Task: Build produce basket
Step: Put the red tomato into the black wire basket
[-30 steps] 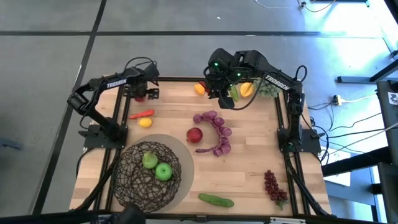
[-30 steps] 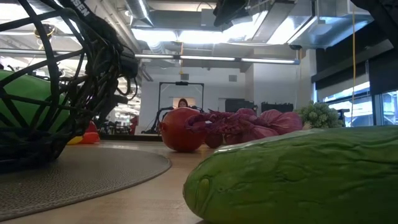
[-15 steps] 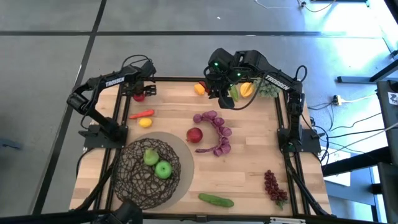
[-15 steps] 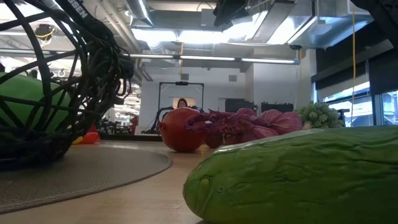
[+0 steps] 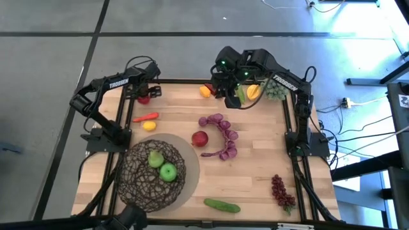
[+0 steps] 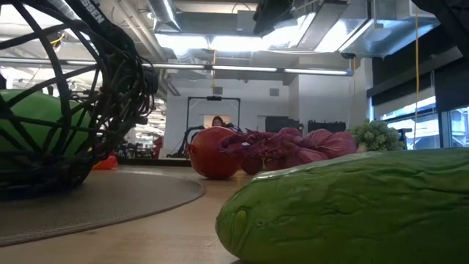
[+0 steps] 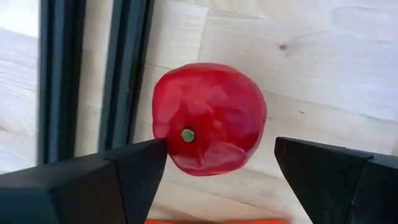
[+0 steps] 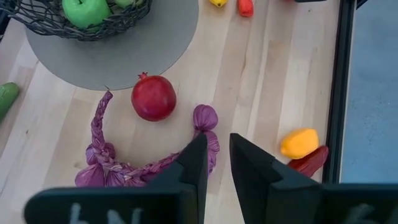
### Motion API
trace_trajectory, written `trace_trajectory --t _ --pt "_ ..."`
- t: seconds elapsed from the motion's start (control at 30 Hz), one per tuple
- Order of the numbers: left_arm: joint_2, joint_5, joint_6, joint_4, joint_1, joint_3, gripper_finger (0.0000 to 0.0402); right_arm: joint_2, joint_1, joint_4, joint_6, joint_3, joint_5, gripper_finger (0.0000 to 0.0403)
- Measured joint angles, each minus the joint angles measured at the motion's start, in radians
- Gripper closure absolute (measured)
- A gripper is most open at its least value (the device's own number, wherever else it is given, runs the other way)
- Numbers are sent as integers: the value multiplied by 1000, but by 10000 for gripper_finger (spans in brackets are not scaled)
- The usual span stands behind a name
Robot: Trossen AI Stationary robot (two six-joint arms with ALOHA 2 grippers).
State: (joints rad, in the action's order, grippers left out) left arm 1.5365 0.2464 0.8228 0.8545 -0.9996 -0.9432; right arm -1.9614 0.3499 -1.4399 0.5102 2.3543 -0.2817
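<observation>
The wire basket (image 5: 137,185) stands on a round grey mat (image 5: 190,161) at the near left and holds a green pear (image 5: 155,160) and a green apple (image 5: 168,172). My left gripper (image 5: 144,94) points down at the far left corner, open. Its fingers (image 7: 134,171) stand on either side of a red fruit (image 7: 208,118) that lies on the wood. I cannot tell whether the fruit's edge touches one finger. My right gripper (image 8: 217,158) hangs high over the far middle of the table. Its fingers are nearly together, with nothing between them.
Loose produce lies around: a carrot (image 5: 146,117), a yellow fruit (image 5: 149,126), an orange fruit (image 5: 205,91), a red pomegranate (image 5: 200,138), a purple braided bunch (image 5: 223,135), dark-red grapes (image 5: 281,190) and a cucumber (image 5: 222,205). More fruit lies under the right arm (image 5: 255,91). A black frame (image 5: 291,128) borders the table.
My left gripper has rolled a little about its own pointing line while staying over the red fruit. The basket has rocked slightly on the mat, and the pear and apple have shifted in it. The right arm has shifted slightly.
</observation>
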Motion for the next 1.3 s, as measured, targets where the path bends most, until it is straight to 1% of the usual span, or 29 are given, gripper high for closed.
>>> trace_trajectory --t 0.27,0.73,0.83,1.03,1.3 --pt "3 -35 39 3 -10 0 111 0 7 0 0 0 0 338" --pt "3 -24 16 0 -10 1 111 0 7 0 56 0 0 338" --pt "3 -27 29 -23 -10 16 111 0 7 0 64 0 0 338" --pt "3 -84 34 -85 -33 43 111 0 7 0 78 0 0 338" --pt "3 -78 13 -112 -43 43 111 0 7 -1 123 0 0 338"
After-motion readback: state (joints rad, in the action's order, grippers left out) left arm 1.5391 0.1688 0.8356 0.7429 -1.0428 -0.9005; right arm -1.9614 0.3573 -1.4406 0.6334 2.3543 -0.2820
